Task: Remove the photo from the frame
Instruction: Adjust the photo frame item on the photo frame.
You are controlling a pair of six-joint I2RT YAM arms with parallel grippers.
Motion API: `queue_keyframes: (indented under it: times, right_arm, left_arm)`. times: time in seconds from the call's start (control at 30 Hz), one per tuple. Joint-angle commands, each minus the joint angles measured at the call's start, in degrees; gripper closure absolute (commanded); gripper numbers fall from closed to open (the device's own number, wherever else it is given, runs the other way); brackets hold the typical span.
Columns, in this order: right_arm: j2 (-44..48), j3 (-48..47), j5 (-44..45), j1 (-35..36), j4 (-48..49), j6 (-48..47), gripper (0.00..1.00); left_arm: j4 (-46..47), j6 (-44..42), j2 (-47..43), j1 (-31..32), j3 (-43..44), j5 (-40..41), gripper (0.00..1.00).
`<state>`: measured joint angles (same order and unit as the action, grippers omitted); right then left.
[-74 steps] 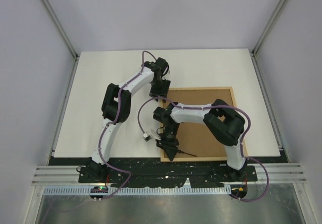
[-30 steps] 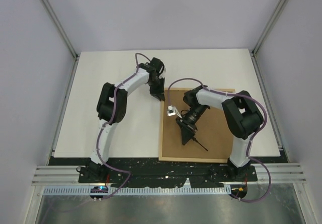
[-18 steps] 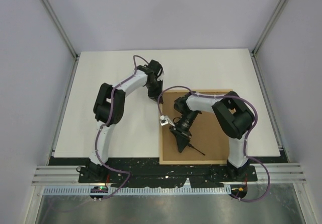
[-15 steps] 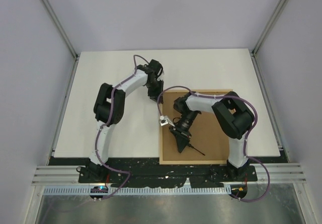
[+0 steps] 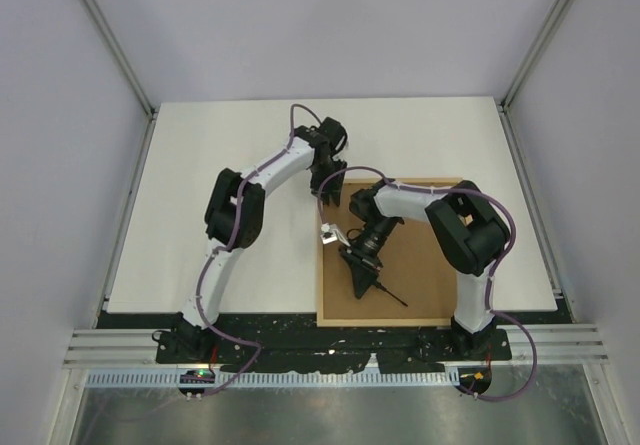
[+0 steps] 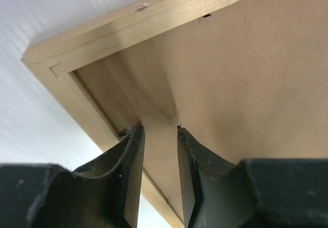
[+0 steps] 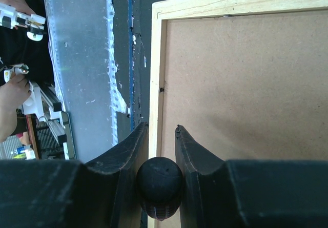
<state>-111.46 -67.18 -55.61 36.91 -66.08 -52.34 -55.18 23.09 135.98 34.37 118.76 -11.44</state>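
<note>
The left fingers (image 6: pixel 134 153) stood released, slightly parted with nothing between them, poised just above the brown back panel (image 6: pixel 246 74) at the 11 o'clock corner of the frame (image 5: pixel 420 270). The right fingers (image 7: pixel 136 151) were clenched on a black tool (image 7: pixel 159 184), its thin tip aimed towards 5 o'clock over the panel's 8 o'clock quarter. The frame lay face down towards 4 o'clock on the white counter (image 5: pixel 180 185), with the panel seated inside the wooden rails. The photo was not visible in any view, and it was judged to lie beneath the panel. Small dark marks, apparently retaining tabs (image 7: pixel 161 90), showed along the inner edge of the rail, though whether they were turned clear could not be told. The step in hand was judged to be freeing the back, with the removal itself not yet begun. The next move would call for the tool or a fingertip to get under the panel's edge near a corner and raise it enough for a grip. The other arm would need to steady the frame so it did not slide, and the prying should be shallow to avoid creasing the sheet below.
</note>
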Motion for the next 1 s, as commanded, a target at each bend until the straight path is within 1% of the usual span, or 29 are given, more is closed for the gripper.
queue_keyframes:
  times: [0.0,0.1,0.2,0.3,0.43,0.5,0.7,0.77,0.8,0.97]
  right_arm:
    - [3.71,0.2,-1.86,-0.08,-0.27,-0.4,0.92]
    - [3.44,0.2,-2.74,-1.13,-0.62,-0.92,0.92]
    - [2.57,0.29,-3.36,-2.19,-1.06,-1.54,0.92]
    - [1.86,0.03,-4.24,-3.33,-1.5,-2.07,0.92]
    - [1.6,0.03,-4.94,-4.3,-1.85,-2.68,0.92]
    - [1.77,0.12,-5.03,-4.56,-1.86,-2.77,0.92]
    - [2.47,0.21,-5.38,-5.61,-2.47,-3.56,0.92]
    - [2.65,0.29,-5.47,-6.23,-2.65,-3.82,0.92]
    - [2.74,0.29,-5.73,-6.32,-2.91,-3.91,0.92]
    - [3.09,0.12,-6.17,-6.32,-3.52,-4.35,0.92]
  left_arm:
    - [-1.51,-1.82,-1.59,-1.06,-0.72,3.01,0.64]
    - [-0.2,-1.65,-3.79,-1.15,-1.07,1.25,0.64]
    - [1.03,-1.21,-5.72,-1.06,-1.34,-3.31,0.64]
    - [1.39,-1.12,-7.13,-0.62,-1.43,-4.2,0.64]
    - [0.16,-2.87,-8.45,-0.36,-0.55,0.97,0.63]
    - [-1.33,-4.19,-7.67,-0.44,0.68,4.57,0.62]
    - [-3.35,-6.65,-3.37,-0.36,1.91,10.64,0.56]
    - [-3.88,-7.18,-1.7,-0.44,2.53,10.91,0.55]
    - [-3.88,-7.36,-1.08,-0.36,2.62,12.74,0.55]
    - [-4.5,-7.71,1.21,0.17,4.11,13.29,0.55]
